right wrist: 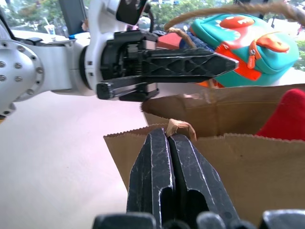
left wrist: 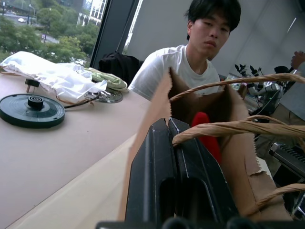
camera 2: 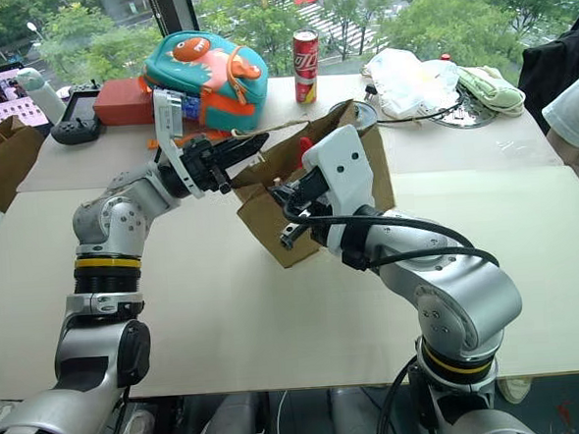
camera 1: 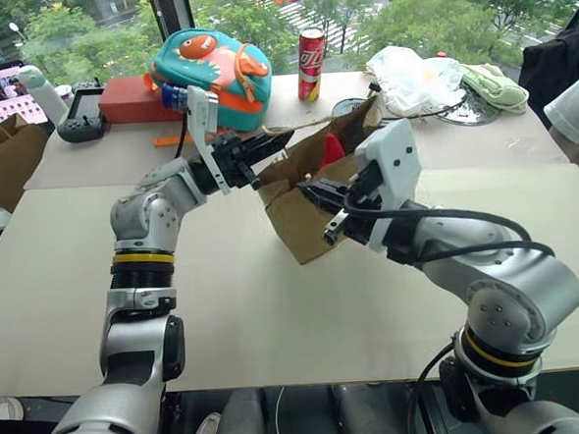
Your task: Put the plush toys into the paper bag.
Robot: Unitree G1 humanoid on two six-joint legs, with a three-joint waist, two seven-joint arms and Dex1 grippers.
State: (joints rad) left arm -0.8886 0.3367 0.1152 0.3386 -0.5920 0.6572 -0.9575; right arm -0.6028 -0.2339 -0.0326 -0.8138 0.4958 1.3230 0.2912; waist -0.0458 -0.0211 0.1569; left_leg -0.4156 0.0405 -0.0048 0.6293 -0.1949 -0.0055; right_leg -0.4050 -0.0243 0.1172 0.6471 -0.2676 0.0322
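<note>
The brown paper bag (camera 1: pixel 305 221) hangs tilted above the tan table, mouth open and held up between both grippers. My left gripper (camera 1: pixel 277 139) is shut at the far rim, where a twine handle (left wrist: pixel 224 128) runs off it. On the near rim, by a twine knot (right wrist: pixel 179 127), my right gripper (camera 1: pixel 305 188) is shut. A red plush toy (camera 1: pixel 331 151) lies inside the bag and pokes up near its mouth; the red plush toy (right wrist: pixel 286 117) also shows behind the near wall. The rest of the bag's inside is hidden.
At the back of the table (camera 1: pixel 226 309) stand a teal-and-orange fish backpack (camera 1: pixel 212 69), a red can (camera 1: pixel 311 50), a red box (camera 1: pixel 125 99), a controller (camera 1: pixel 80 114), a white plastic bag (camera 1: pixel 414 77) and a green cloth (camera 1: pixel 493 86). A darker brown bag (camera 1: pixel 6 156) stands far left. A person (left wrist: pixel 190 62) sits at the right.
</note>
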